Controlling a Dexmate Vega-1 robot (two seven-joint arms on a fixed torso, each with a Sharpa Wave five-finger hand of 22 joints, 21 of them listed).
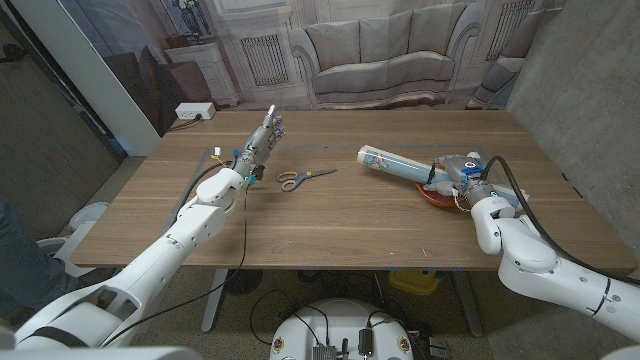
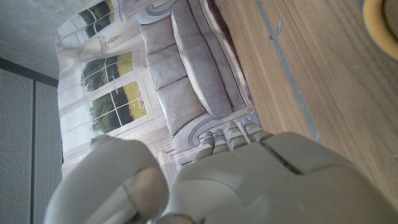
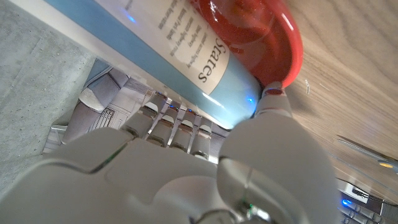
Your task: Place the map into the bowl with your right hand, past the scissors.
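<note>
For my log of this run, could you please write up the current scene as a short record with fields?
Map: rolled light-blue paper map, its middle over the bowl, both ends sticking out past it
Bowl: shallow red bowl, at the table's right side
Scissors: yellow-handled scissors, lying mid-table, untouched
Right hand: right hand grips the map at the bowl
Left hand: left hand holds nothing, beside the scissors
Table: wooden table

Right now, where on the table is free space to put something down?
The wide near strip of the table, between the two arms and in front of the scissors, is bare. So is the far middle behind the scissors. It is crowded on the right, where the right hand holds the map over the bowl.
</note>
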